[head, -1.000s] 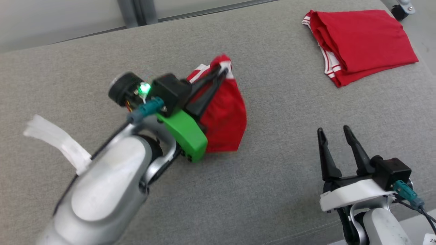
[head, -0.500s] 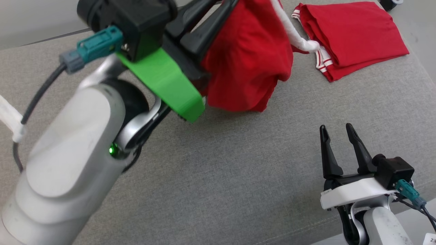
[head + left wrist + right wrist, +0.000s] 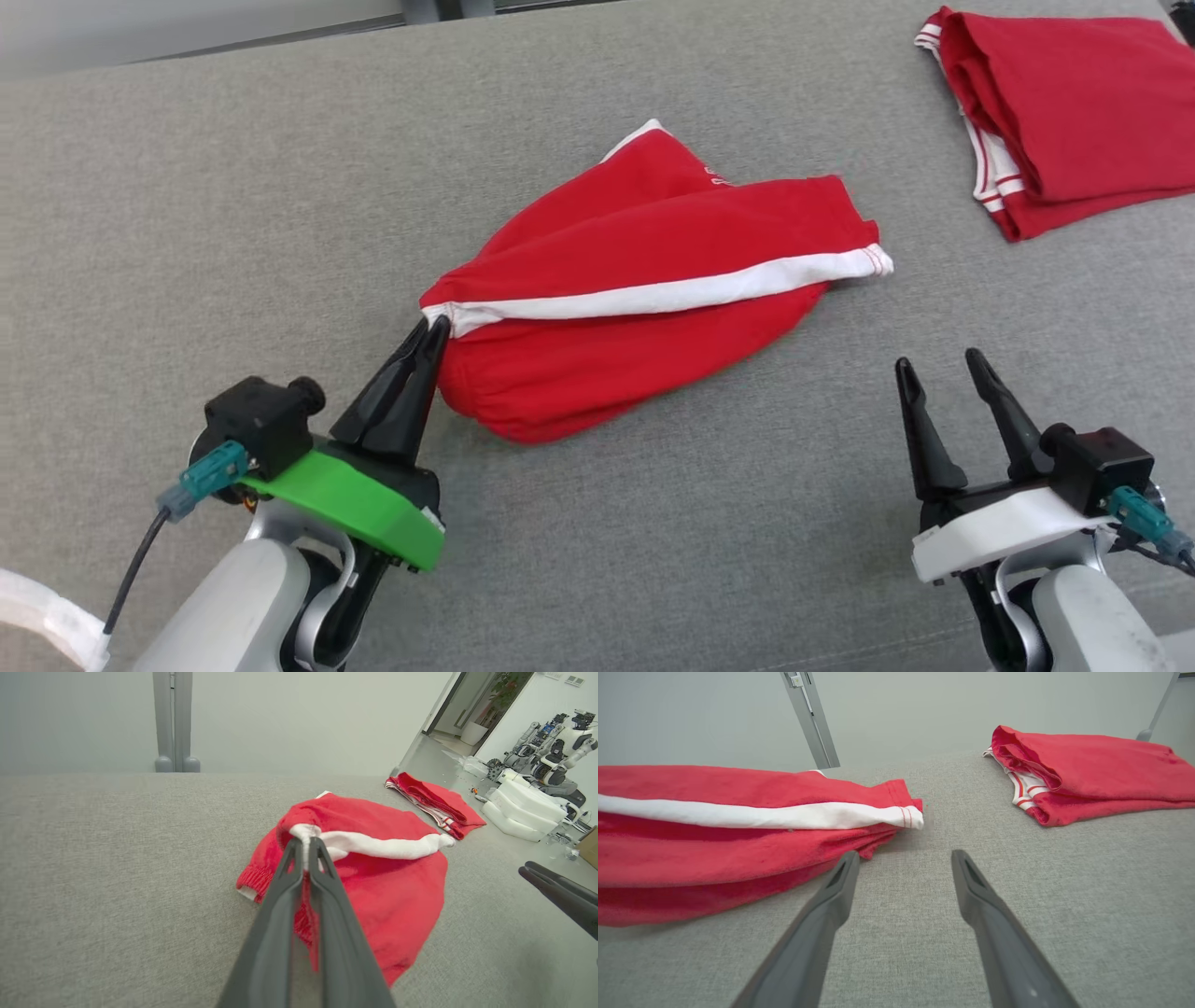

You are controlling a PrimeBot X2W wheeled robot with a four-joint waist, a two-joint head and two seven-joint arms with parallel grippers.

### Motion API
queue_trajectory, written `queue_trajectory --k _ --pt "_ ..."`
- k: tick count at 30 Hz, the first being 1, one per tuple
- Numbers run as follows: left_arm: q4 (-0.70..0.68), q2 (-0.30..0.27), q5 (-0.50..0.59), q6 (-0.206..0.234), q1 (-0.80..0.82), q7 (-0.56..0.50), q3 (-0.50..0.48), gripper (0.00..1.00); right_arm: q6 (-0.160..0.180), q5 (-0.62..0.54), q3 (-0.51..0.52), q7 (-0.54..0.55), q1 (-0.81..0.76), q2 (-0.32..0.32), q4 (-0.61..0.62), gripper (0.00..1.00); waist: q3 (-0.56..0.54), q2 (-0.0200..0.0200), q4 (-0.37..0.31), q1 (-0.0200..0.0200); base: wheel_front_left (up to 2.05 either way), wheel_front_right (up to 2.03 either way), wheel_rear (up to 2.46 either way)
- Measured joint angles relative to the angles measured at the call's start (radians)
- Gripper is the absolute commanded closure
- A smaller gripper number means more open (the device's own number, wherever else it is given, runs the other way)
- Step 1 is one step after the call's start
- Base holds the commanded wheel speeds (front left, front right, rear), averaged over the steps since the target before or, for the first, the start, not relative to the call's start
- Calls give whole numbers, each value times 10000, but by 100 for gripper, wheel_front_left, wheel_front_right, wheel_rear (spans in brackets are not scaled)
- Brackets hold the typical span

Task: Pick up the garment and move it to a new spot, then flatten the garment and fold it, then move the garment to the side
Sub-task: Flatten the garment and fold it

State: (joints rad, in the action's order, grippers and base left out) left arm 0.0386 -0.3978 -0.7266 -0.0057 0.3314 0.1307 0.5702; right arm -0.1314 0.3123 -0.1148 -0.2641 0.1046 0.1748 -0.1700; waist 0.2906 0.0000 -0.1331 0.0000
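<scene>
a wide grey fabric-covered surface (image 3: 653, 560) spread across the head view and ran back to a pale wall. the garment (image 3: 607, 373), a pair of red shorts, lay crumpled near the middle of that surface. it stretched from lower left to upper right in the head view, its near end rounded and bunched, its far end finishing in a hem. a second red garment (image 3: 1074, 103), folded into a flat stack with red-and-white trim along one edge, sat well apart from it at the far right of the surface.

the left gripper (image 3: 431, 327) reached in from the lower left. its jaws were pressed together on the near left corner of the garment, and in the left wrist view a strip of red cloth ran down between the two dark fingers. the right gripper (image 3: 939, 362) sat low at the right with its jaws apart and nothing between them. it pointed toward the bare stretch between the two garments, near the shorts' hem end but not touching it.

a white stripe (image 3: 672, 294) ran the length of the shorts, from the pinched corner to the hem. a green mount (image 3: 345, 504) sat behind the left fingers, and a teal connector (image 3: 210, 471) was plugged in beside it.
</scene>
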Motion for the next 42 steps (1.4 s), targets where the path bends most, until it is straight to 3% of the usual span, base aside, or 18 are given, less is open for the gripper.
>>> queue_trajectory --k 6,14,27,28,29,30,31,35,36,38,39,42 --pt "746 -29 -27 -48 -102 658 -313 100 0 293 -326 0 537 717 -395 0 169 0 548 0 0 0 0" --pt "1367 -58 -2 -207 1 865 -385 100 0 332 -1720 0 1915 1751 -917 0 376 0 984 0 0 0 0" --pt "1833 151 19 -382 136 1014 -249 100 0 702 -2623 0 2280 2096 -1014 0 388 0 1268 0 0 0 0" --pt "1856 151 21 -382 137 1039 -249 100 0 700 -2638 0 2279 2096 -1009 4 381 0 1268 0 0 0 0" --pt "1870 151 21 -382 141 1041 -249 100 0 700 -2650 0 2278 2096 -1007 25 376 0 1268 0 0 0 0" --pt "1891 151 21 -383 149 1043 -245 100 0 673 -2685 0 2275 2109 -989 31 366 0 1265 0 0 0 0" --pt "1906 151 21 -383 159 1053 -245 100 0 637 -2690 0 2275 2111 -965 49 360 0 1258 0 0 0 0" --pt "1941 151 21 -385 183 1055 -224 100 0 646 -2752 0 2273 2113 -984 72 332 0 1216 0 0 0 0" --pt "1950 151 25 -385 193 1055 -215 100 0 660 -2780 0 2273 2117 -1022 84 330 0 1212 0 0 0 0" --pt "1960 151 50 -385 244 1055 -194 100 0 721 -2832 0 2279 2151 -1122 85 328 0 1210 0 0 0 0" --pt "1960 153 52 -387 275 1055 -192 100 0 723 -2847 0 2289 2174 -1150 98 329 0 1212 0 0 0 0" --pt "1960 173 59 -389 343 1057 -178 100 0 736 -2886 0 2346 2219 -1254 100 338 0 1233 0 0 0 0"
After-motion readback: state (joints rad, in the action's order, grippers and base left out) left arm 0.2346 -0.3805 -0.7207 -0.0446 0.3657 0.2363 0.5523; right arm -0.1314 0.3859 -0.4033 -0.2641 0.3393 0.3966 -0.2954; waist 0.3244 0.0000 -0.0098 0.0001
